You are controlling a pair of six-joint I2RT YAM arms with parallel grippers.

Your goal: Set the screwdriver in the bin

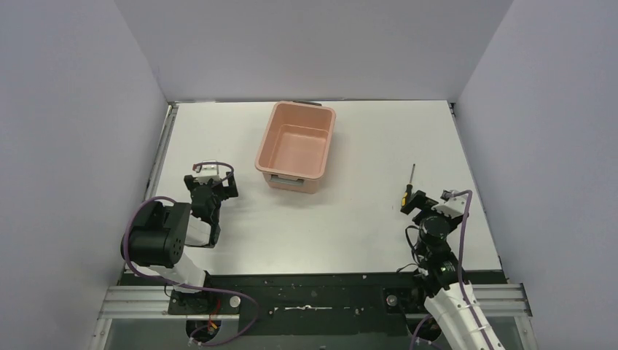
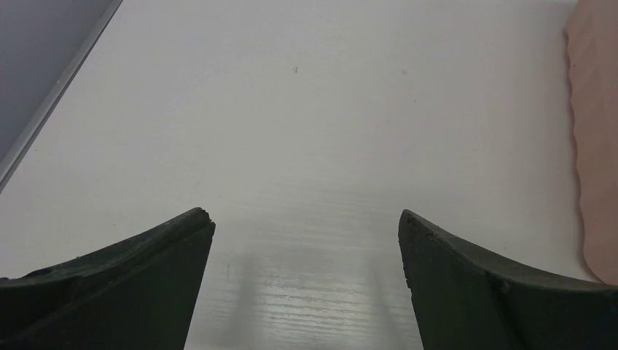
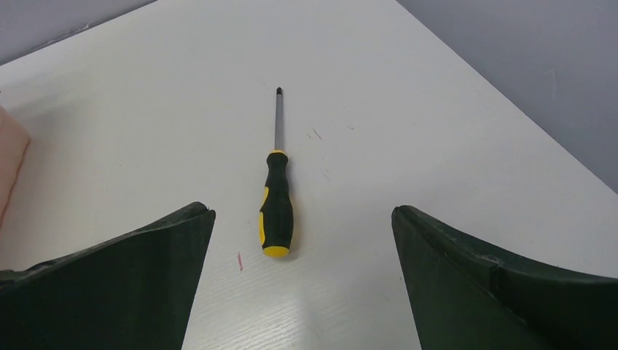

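Fingers of the right arm stand spread wide, low over the tabletop, and grip nothing. The screwdriver lies flat just ahead of them, centred on the gap and untouched. Its black-and-yellow handle points back toward the fingers and its thin dark shaft points toward the far wall. It lies on the right side of the tabletop, well apart from the pink bin, which sits upright at the far middle. The left arm's fingers are spread too, with the bin's wall just to their right.
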